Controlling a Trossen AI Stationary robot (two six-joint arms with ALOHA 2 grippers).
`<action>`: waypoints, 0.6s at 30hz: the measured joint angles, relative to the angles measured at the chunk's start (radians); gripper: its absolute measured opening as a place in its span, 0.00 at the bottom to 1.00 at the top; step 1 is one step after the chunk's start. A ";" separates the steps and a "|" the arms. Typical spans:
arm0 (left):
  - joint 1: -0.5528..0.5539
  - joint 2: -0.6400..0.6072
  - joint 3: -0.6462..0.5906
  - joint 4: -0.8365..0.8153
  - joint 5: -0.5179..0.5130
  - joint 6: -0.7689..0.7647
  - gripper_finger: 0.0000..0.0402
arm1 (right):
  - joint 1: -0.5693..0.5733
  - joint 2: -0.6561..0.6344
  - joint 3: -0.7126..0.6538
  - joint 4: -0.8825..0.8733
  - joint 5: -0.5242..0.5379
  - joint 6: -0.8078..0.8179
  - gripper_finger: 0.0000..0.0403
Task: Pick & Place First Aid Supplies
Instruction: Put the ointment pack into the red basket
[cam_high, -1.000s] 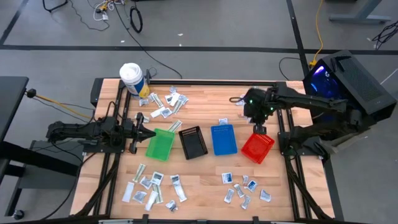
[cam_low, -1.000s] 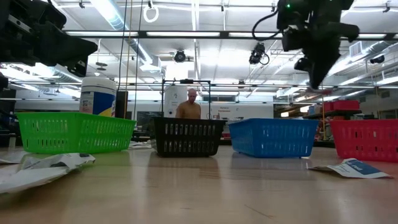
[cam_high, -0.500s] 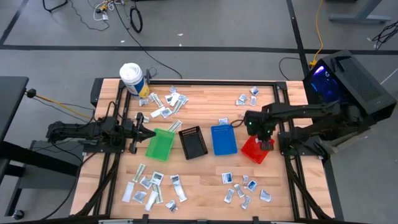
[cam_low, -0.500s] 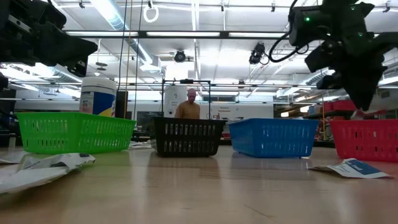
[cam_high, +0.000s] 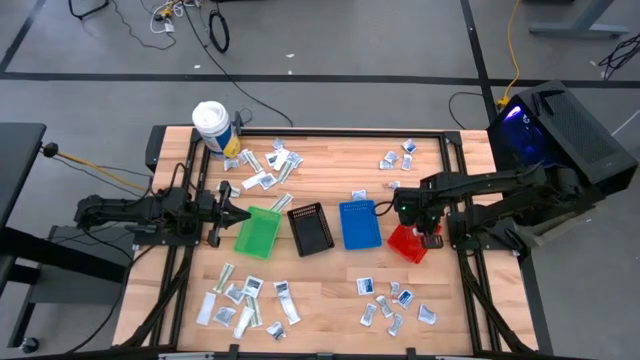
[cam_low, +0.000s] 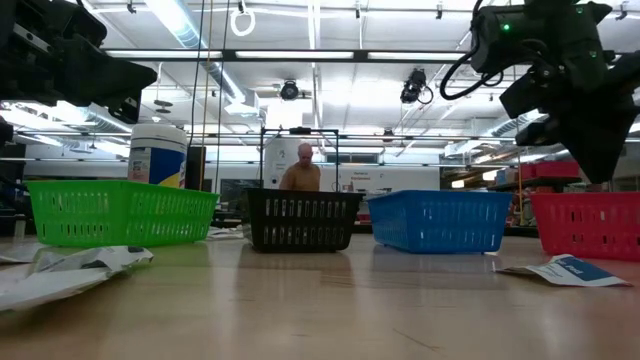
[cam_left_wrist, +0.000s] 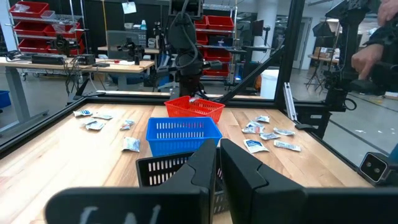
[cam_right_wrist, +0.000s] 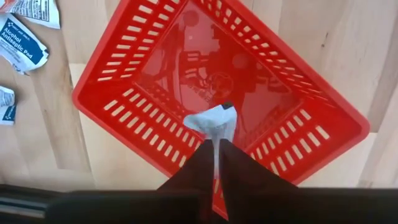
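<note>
Right wrist view: a small white sachet (cam_right_wrist: 213, 119) is being pinched between the tips of the right gripper (cam_right_wrist: 216, 144), whose fingers (cam_right_wrist: 238, 168) are being held nearly together around it, directly above the inside of the red bin (cam_right_wrist: 124, 112). Seen from above, the right gripper (cam_high: 419, 222) is being held over the red bin (cam_high: 403, 242), which is standing just beside the blue bin (cam_high: 360, 224) on the table (cam_high: 330, 275). More sachets (cam_high: 395, 300) are lying scattered near the red bin, toward the table's front edge, and others (cam_high: 398, 154) beyond it. The left gripper (cam_high: 232, 213) is being kept beside the green bin (cam_high: 258, 233), far from the red bin, its fingers (cam_left_wrist: 242, 171) pressed together on nothing.
</note>
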 joint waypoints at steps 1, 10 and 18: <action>0.000 0.000 0.000 0.000 0.000 0.000 0.08 | 0.000 0.000 0.000 0.001 0.000 -0.001 0.10; 0.000 0.000 0.000 0.000 0.000 0.000 0.08 | -0.011 -0.008 0.027 0.044 0.036 -0.003 0.22; 0.000 0.000 0.000 0.000 0.000 0.000 0.08 | -0.129 -0.015 0.170 0.095 0.198 -0.015 0.29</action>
